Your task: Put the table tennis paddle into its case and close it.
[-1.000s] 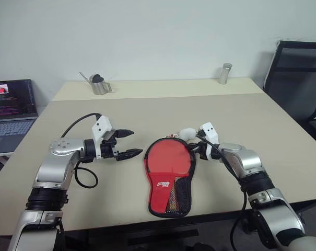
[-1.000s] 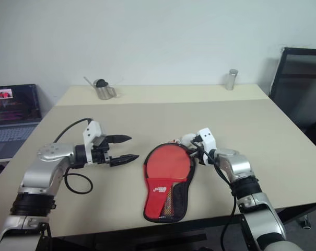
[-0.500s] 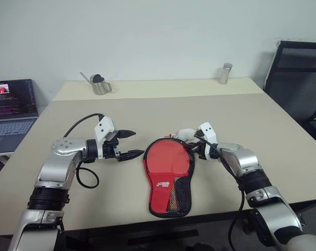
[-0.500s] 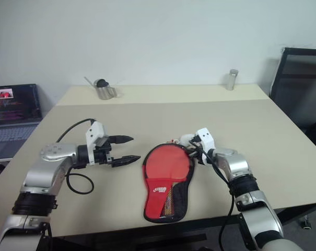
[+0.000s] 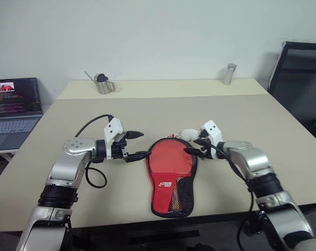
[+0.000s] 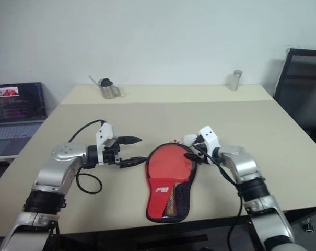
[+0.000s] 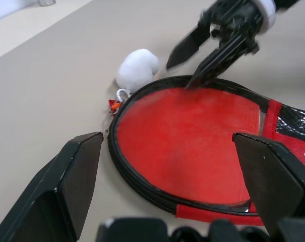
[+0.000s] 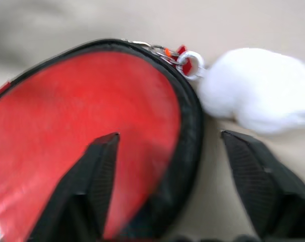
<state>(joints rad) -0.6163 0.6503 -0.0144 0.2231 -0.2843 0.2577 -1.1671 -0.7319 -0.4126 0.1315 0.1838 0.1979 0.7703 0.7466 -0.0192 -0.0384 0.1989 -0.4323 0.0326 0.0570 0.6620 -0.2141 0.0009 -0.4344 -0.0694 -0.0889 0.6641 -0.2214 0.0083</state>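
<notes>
While the red case (image 5: 171, 175) lies flat on the beige table (image 5: 252, 112) at the lower centre of the frame, both claws flank its round head. The table tennis paddle (image 5: 174, 198) appears to be already inside: a strip of its striped handle shows through the black mesh at the narrow end of the case, toward the bottom of the frame. The left claw (image 5: 138, 144) hovers at centre left with its two black fingers spread wide, the lower one reaching the black zip rim at the case's left edge. The right claw (image 5: 194, 146), seen in the left wrist view (image 7: 195, 58), hangs just over the rim at the case's upper right with its fingers parted and nothing between them. The white pompom charm (image 5: 187, 134) rests on the table just beyond the top of the case, tethered by a small ring and a red tag to the rim, where the zip pull seems to sit.

Judged from this, insertion looks done and the closing step is in hand. Whether the zip has run its full course cannot be told; the rim around the head looks shut. The next move probably calls for the right claw either to clear away or to retake the pull beside the pompom, with the left claw pinning the case so that it does not slide.

At the far edge of the table stand a small metal watering can (image 5: 102, 83) at upper left and a metal cup (image 5: 229, 73) at upper right.
</notes>
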